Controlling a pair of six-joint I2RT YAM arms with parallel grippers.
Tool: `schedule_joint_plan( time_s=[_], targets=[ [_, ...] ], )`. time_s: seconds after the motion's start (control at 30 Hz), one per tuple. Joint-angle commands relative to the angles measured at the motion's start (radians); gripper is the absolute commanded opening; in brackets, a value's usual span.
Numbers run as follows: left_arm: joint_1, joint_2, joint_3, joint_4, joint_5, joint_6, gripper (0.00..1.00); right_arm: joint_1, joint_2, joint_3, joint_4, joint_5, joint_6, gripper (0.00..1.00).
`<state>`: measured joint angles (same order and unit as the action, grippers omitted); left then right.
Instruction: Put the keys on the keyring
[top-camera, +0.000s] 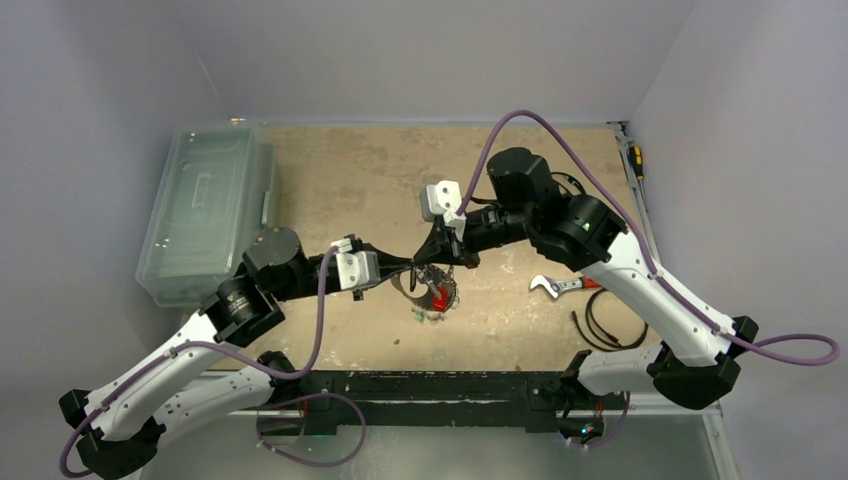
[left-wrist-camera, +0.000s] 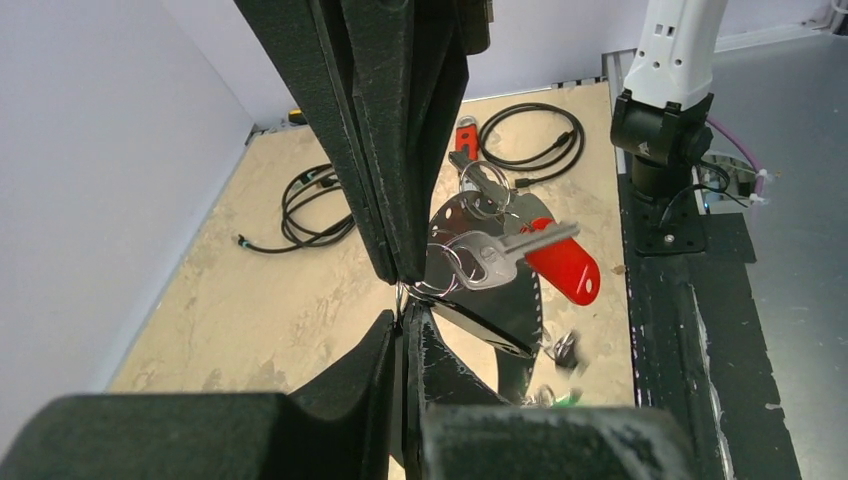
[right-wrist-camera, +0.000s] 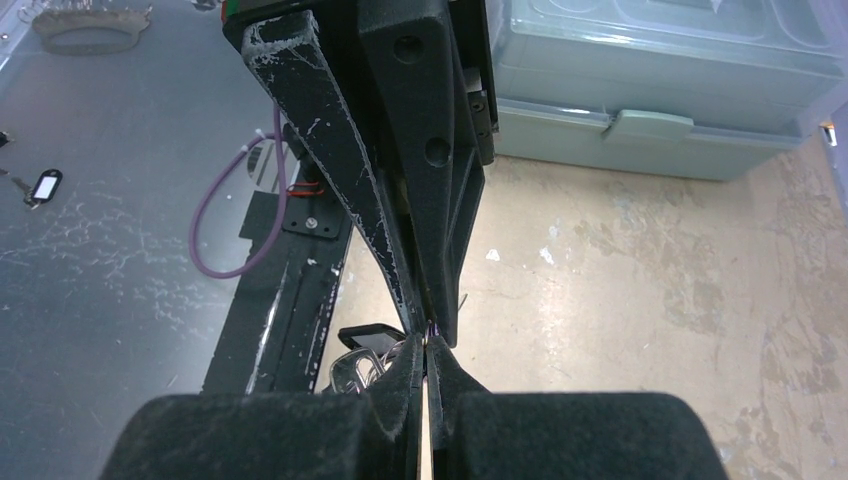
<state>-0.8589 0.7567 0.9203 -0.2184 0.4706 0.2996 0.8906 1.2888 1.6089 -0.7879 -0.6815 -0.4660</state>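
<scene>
Up top, small silver keys with a red plastic head (top-camera: 437, 296) hang just under the left claw (top-camera: 409, 268) and right claw (top-camera: 446, 262). From the left wrist, the left claw pinches the rim of the big pale silver oval keyring (left-wrist-camera: 480, 320), and the keys lie just to its right. From the right wrist, the right claw is squeezed shut, on what I cannot tell.

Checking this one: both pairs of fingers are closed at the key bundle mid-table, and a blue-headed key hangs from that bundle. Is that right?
Not quite. The hanging key has a red head, not a blue one; the left wrist view shows it plainly. The rest holds: the left gripper and the right gripper both have their fingers closed at the key bundle mid-table.
</scene>
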Motion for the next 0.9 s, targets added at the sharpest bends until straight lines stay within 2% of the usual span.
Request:
schedule_joint_plan(
  time_s=[0.0,0.13,0.17,0.23,0.4,0.6,0.87],
  targets=[
    [0.001,-0.026,-0.020,0.078,0.030,0.006,0.00,0.019,0.001,0.014,0.040,-0.063,-0.005,0.00],
    [0.001,-0.073,-0.085,0.176,-0.043,-0.045,0.00,0.019,-0.022,-0.016,0.094,-0.003,0.019,0.01],
    [0.001,-0.090,-0.106,0.219,-0.061,-0.062,0.00,0.019,-0.033,-0.030,0.122,0.018,0.039,0.04],
    [0.001,-0.122,-0.144,0.290,-0.082,-0.092,0.00,0.019,-0.061,-0.067,0.175,0.058,0.059,0.22],
    [0.001,-0.151,-0.185,0.353,-0.086,-0.130,0.00,0.019,-0.120,-0.111,0.282,0.093,0.109,0.41],
    [0.001,-0.180,-0.221,0.412,-0.082,-0.153,0.00,0.018,-0.171,-0.172,0.385,0.120,0.143,0.44],
    [0.001,-0.194,-0.255,0.479,-0.075,-0.185,0.00,0.018,-0.121,-0.133,0.308,0.075,0.146,0.43]
  ],
)
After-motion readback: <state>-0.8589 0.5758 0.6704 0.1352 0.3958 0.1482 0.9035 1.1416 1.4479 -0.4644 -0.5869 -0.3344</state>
